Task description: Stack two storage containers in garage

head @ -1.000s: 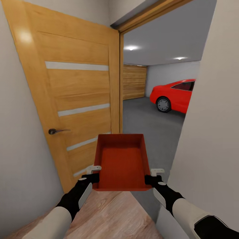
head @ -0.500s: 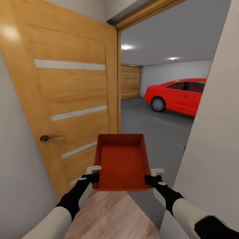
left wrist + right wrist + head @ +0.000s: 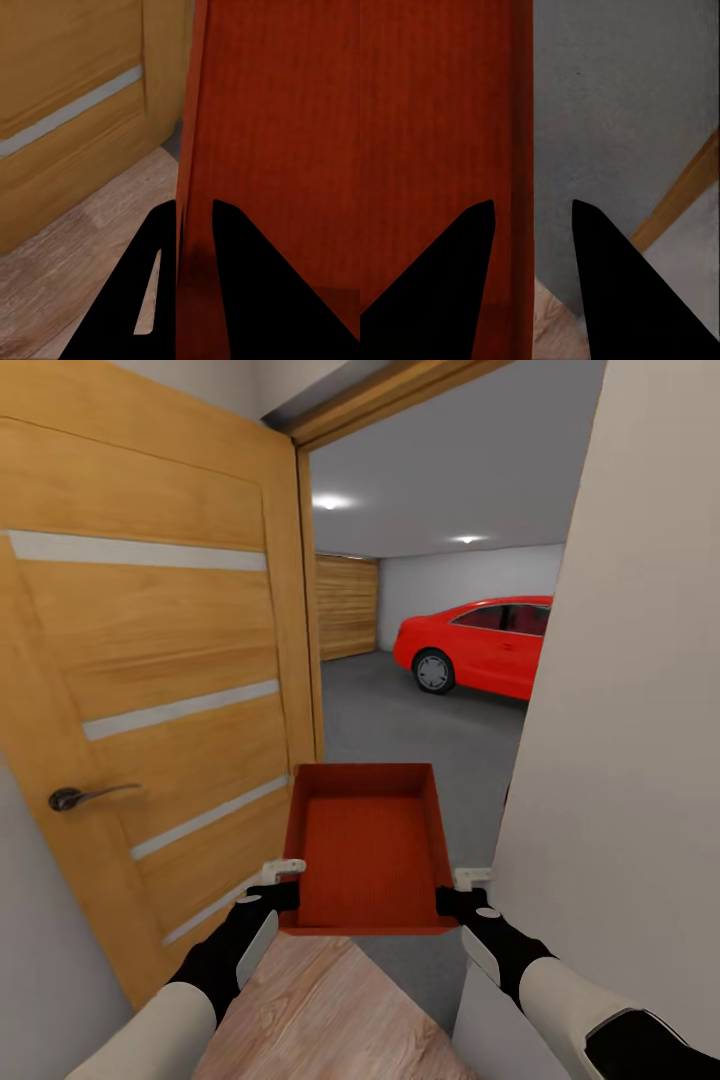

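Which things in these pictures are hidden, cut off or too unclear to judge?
- Red car, head view: its front is hidden behind the wall.
- Storage container, head view: its underside faces away.
- Right gripper, right wrist view: a gap shows beside the container wall, so its hold is unclear.
- Open door, head view: cut off at the left edge.
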